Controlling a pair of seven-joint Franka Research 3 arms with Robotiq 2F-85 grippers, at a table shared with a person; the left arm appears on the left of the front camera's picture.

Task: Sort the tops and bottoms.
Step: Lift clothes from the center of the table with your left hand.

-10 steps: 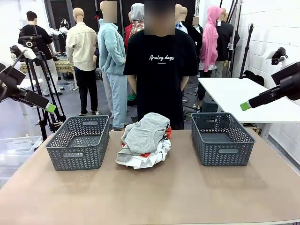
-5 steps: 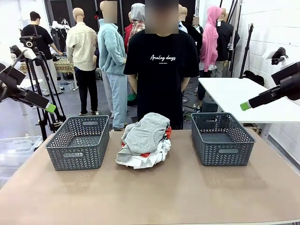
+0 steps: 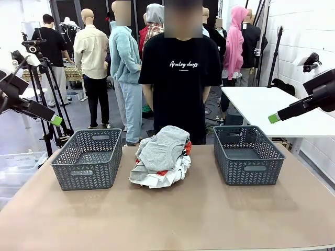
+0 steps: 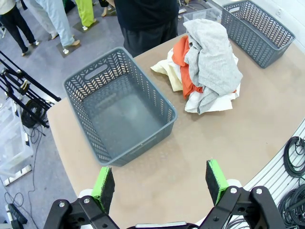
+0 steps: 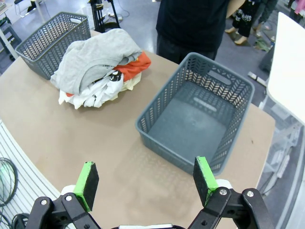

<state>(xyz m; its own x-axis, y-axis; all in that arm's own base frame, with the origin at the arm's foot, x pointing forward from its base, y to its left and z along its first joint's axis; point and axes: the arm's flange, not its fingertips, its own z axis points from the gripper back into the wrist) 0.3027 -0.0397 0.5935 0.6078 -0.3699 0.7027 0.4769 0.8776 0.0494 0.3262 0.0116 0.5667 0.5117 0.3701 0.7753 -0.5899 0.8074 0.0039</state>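
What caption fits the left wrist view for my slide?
Open left gripper hovers above an empty grey basket, with a pile of clothes beside it on the table.

Table (image 3: pixel 209 219): clothes pile (image 3: pixel 160 156) between baskets (image 3: pixel 88 158) (image 3: pixel 247 155)

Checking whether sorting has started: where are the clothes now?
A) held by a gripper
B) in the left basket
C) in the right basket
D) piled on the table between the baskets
D: the clothes pile sits on the table between the left basket and right basket.

Front faces across table (image 3: pixel 209 219); wrists overlook same pile (image 3: pixel 159 157).
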